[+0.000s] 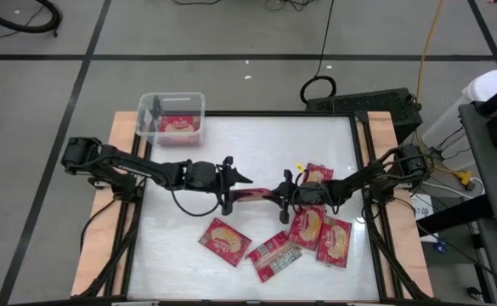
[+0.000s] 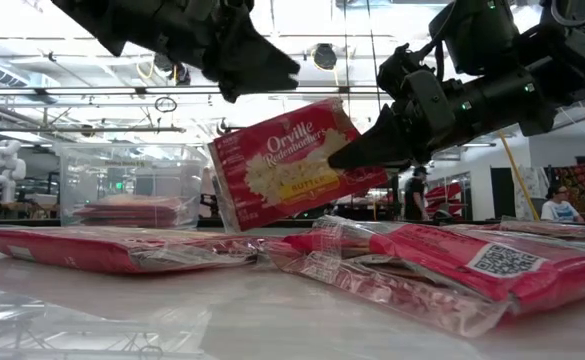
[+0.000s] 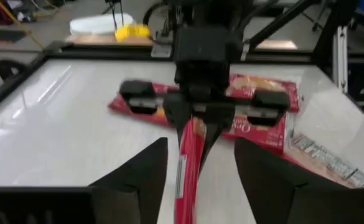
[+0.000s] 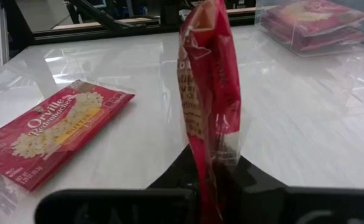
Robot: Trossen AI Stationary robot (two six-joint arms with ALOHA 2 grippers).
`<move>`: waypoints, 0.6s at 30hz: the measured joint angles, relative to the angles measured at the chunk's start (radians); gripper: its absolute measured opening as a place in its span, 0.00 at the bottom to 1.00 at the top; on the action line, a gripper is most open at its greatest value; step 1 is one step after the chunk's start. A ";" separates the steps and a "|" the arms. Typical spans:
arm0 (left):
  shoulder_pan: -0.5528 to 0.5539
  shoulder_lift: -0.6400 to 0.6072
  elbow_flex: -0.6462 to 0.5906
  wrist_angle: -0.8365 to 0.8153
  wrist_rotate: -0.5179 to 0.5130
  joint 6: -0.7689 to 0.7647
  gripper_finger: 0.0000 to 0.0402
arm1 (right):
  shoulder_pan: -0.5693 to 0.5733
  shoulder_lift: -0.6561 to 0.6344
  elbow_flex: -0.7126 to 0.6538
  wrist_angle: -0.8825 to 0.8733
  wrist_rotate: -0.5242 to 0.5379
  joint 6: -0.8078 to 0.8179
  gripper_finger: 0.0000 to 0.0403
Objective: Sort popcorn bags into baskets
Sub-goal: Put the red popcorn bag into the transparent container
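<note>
Across the white table [image 1: 189, 170], framed by a dark rim on wooden side boards, both arms meet near the middle, the left arm reaching in from the left edge and the right arm from the right edge. Near the far-left corner sits the clear basket [image 1: 172, 118], straddling the far edge, with at least one red packet already lying flat inside. Loose popcorn bags [image 1: 320, 231] lie scattered toward the near-right part of the table, some picture-side up, one showing grey print. Held bag [image 2: 287, 170] hangs edge-on above the table centre, clear of the surface, between the two grippers. Right gripper [image 4: 218, 180] has its fingers pressed together on one end of this bag, pinching it. Left gripper [image 3: 200, 165] has its fingers spread, still above the bag's other end without touching it. Judgement: a hand-over is in progress, with the bag carried by the right arm alone. Risks: the thin packet is gripped only at one end, so it may sag or swing; the left fingers could then close on air or on a loose wrapper edge. If the right gripper lets go too soon, the bag would drop back to the table, well short of the basket.
</note>
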 joint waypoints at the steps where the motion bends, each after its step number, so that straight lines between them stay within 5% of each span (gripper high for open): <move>1: 0.002 0.012 0.000 -0.003 0.000 -0.003 0.50 | 0.000 0.000 0.000 0.001 0.000 0.000 0.04; 10: 0.016 0.141 0.000 -0.016 0.028 -0.015 0.52 | 0.000 0.000 0.000 -0.007 0.000 0.000 0.03; 18: 0.054 0.151 0.000 -0.040 0.114 -0.053 0.32 | 0.000 0.000 0.000 -0.062 0.001 0.017 0.04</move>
